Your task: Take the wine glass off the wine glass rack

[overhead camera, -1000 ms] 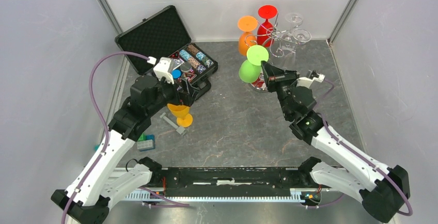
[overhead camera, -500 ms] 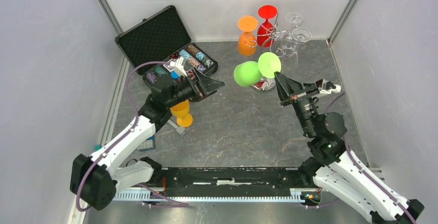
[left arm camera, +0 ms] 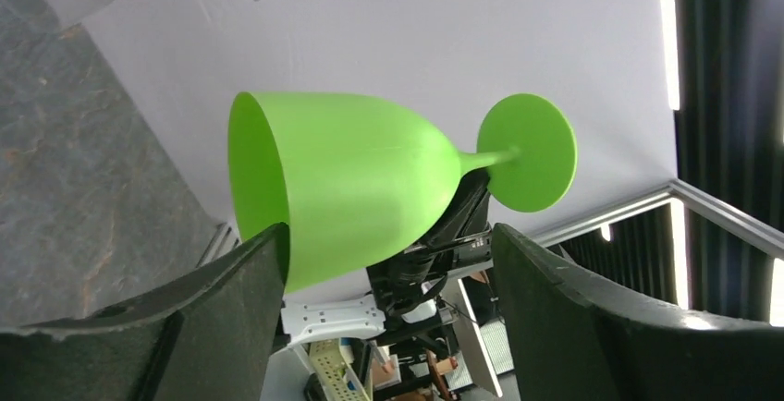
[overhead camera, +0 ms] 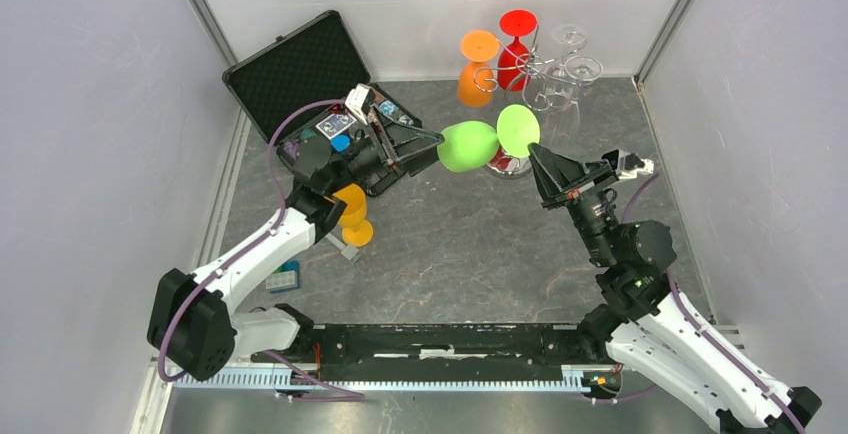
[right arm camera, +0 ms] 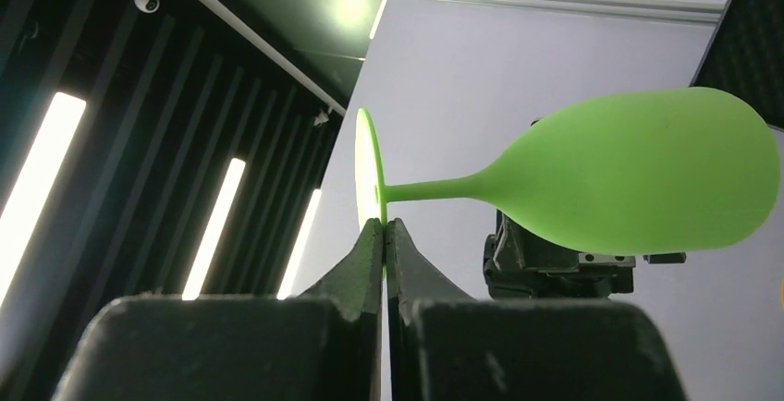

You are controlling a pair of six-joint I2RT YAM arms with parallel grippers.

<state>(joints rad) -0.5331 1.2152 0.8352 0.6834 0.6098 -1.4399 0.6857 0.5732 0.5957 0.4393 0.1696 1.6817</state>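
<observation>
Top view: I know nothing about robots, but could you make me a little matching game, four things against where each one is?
Things
1. green wine glass
2. red wine glass
3. yellow-orange glass
4. black case

Places
A. on the table, just on the near side of the case
B. lid open, at the far left
C. hanging foot-up on the wine glass rack
D. sideways in the air, foot pinched by the right end effector

Pairs: 1-D, 2-C, 3-A, 4-B
</observation>
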